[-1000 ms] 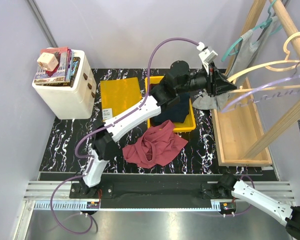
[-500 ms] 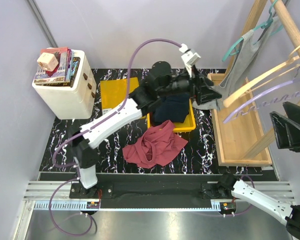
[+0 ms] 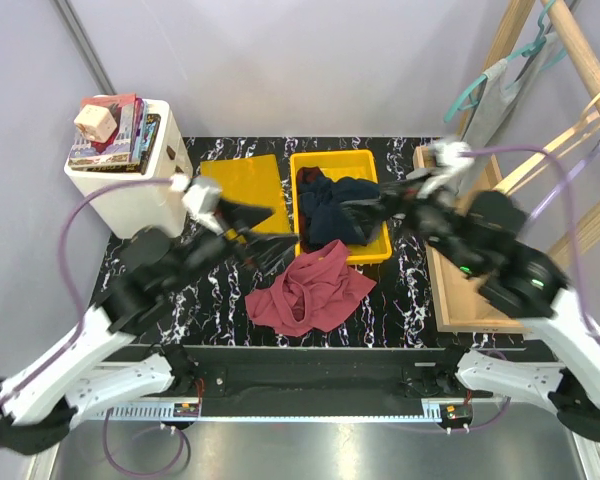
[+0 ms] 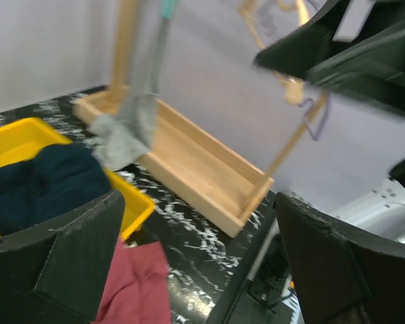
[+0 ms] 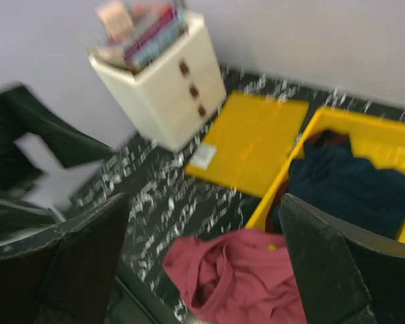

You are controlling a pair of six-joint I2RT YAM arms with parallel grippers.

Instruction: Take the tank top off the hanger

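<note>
Now the left hand (image 3: 260, 228) is back on the left side of the desk (image 3: 400, 290), well away from the clothes rack. A second ago it was up by the rack, pinching the bottom of the grey top. It has let go and pulled away. Its fingers are wide apart and nothing is between them.

Beside it, the red top (image 3: 310, 290) lies on the desk where it was before. Just behind that sits the yellow bin (image 3: 325, 160) with the blue clothes (image 3: 340, 200) inside. None of these has moved.

The right hand (image 3: 375, 210) has come further in here. A second ago its arm showed low in the right corner, and its fingers just showed at the right edge. It has swung in over the wooden rack (image 3: 470, 290) and now points at the yellow bin. Its fingers are spread wide too, and it holds nothing.

On the far right, the grey tank top (image 3: 492, 100) hangs on the green hanger (image 3: 467, 95) near the top of the rack. In the left wrist view its bottom end droops down by the end of the rack's tray, close to the bin. No hand touches it.

So the job is not done. The left hand's pull does not seem to have brought the top off the hanger. One of the hands will likely have to go back and grab it again.
</note>
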